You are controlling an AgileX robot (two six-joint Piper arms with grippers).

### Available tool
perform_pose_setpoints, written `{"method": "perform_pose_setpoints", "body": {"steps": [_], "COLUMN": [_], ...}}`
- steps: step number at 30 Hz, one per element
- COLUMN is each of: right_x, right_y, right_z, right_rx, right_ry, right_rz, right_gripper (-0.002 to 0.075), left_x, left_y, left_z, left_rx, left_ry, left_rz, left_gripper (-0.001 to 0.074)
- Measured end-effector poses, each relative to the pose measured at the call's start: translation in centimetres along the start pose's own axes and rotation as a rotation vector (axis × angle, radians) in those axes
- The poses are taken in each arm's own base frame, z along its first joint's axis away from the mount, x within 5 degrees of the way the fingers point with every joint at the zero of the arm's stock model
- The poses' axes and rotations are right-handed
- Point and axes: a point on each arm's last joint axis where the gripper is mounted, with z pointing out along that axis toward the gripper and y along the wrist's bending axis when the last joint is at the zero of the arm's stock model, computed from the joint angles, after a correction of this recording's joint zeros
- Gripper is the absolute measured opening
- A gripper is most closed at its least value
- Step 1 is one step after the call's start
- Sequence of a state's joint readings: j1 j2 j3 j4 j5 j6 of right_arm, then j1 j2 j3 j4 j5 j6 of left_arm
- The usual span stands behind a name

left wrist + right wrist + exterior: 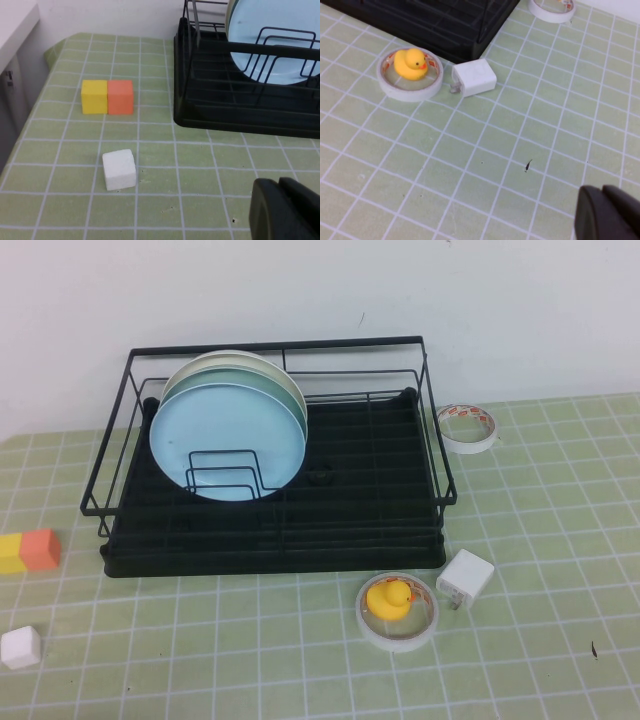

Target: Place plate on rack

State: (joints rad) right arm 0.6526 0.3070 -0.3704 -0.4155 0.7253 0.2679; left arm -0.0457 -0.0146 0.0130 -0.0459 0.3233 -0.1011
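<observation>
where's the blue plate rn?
High view: the blue plate stands upright in the left half of the rack, frontmost in the dividers, with a pale green plate right behind it.

Bright, even light throughout, soft faint shadows, no glare, all views reasonably sharp.

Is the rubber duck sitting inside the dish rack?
No, the rubber duck sits inside a roll of tape on the table, in front of the dish rack and outside it.
</observation>
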Motion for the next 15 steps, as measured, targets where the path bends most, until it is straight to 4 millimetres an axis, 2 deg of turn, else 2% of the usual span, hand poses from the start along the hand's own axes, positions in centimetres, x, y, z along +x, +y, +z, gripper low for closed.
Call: {"method": "perform_pose_setpoints", "body": {"steps": [15], "right_x": [0.00], "right_y": [0.00], "right_z": [0.00], "right_rx": [0.000], "right_ry": [0.000], "right_rz": [0.000], "right_gripper": [-0.0002], "left_x": [0.00], "left_y": [0.00], "left_z": [0.00], "left_rx": [0.000], "left_ry": [0.000], "left_rz": [0.006], "left_gripper": [-0.0002]}}
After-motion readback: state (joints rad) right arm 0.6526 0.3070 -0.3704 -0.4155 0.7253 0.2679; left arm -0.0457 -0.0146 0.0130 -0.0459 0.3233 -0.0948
